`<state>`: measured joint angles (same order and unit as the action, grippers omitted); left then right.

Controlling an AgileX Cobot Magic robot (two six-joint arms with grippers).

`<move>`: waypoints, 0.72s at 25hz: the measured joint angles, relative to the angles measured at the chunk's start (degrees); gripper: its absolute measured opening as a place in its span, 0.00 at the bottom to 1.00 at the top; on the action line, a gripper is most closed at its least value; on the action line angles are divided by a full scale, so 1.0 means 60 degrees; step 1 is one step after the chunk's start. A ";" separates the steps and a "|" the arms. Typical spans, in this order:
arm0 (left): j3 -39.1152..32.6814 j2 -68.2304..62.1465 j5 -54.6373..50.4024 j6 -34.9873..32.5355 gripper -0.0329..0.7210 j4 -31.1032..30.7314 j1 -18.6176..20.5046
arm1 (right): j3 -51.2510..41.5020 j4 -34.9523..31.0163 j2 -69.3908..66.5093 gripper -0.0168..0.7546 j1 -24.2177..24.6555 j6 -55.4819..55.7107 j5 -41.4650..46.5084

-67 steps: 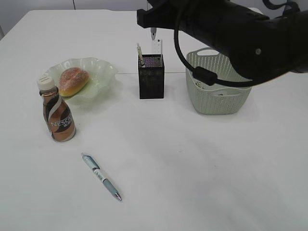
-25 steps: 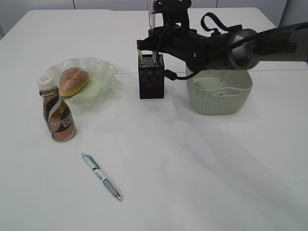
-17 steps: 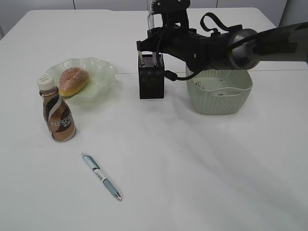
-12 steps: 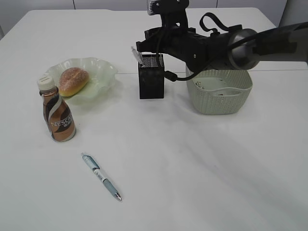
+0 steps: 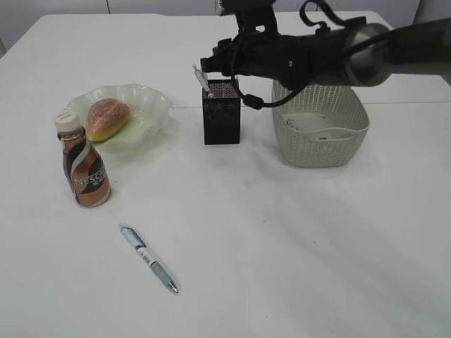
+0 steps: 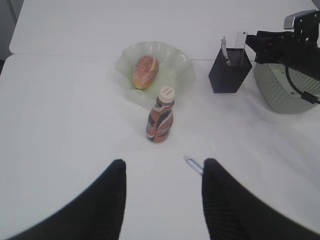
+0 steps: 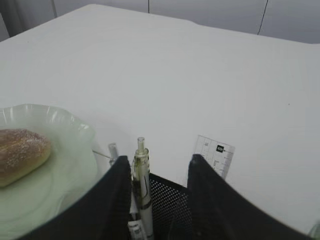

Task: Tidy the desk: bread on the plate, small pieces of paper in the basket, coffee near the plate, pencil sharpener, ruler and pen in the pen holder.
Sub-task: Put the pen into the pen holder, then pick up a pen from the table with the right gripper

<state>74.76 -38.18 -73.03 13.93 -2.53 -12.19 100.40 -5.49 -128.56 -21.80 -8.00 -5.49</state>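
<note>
Hanging over the pen holder point(image 7: 160, 210), the right gripper point(image 7: 156, 200) is showing two dark fingers point(image 7: 116, 200) spread apart with nothing clamped between them; a white pen point(image 7: 142, 190) is standing in the gap, leaning toward the left-hand finger, though whether it is touching that finger is hard to tell. The rear parts of the fingers are running off the bottom edge of the right wrist view. Just beyond the right-hand finger, the clear ruler point(image 7: 215, 156) is poking up from the holder, its lower part hidden. Left of the fingers, the bread point(image 7: 21, 154) is lying on the pale green plate point(image 7: 60, 120), both cut off by the frame edge.

The left gripper point(image 6: 162, 200) is hovering open and empty, its fingers filling the bottom of the left wrist view. Just ahead of them, a second pen point(image 6: 193, 165) is lying flat on the table point(image 6: 60, 115), partly covered by the right-hand finger. Farther on, the coffee bottle point(image 6: 161, 116) is standing upright, near the plate beyond it.

From the exterior view, the right arm is blocking the basket's point(image 5: 320, 141) far rim; something pale is sitting inside, too small to make out. The pencil sharpener is not visible in any view.
</note>
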 joint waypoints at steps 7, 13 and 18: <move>0.0000 0.0000 0.0000 0.0200 0.52 -0.0276 0.0000 | 0.0103 -0.0178 0.1409 0.43 0.0000 0.0069 0.3054; 0.0000 0.0000 0.0000 0.0240 0.52 -0.0313 0.0000 | 0.0103 -0.1177 0.2661 0.42 -0.0043 0.0084 0.6785; 0.0000 0.0000 0.0000 0.0240 0.52 -0.0313 0.0000 | 0.0103 -0.1459 0.3399 0.42 -0.0599 -0.0284 0.9178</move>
<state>74.76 -38.18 -73.03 15.38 -4.41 -12.19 101.02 -14.24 -108.16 -25.39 -9.71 49.58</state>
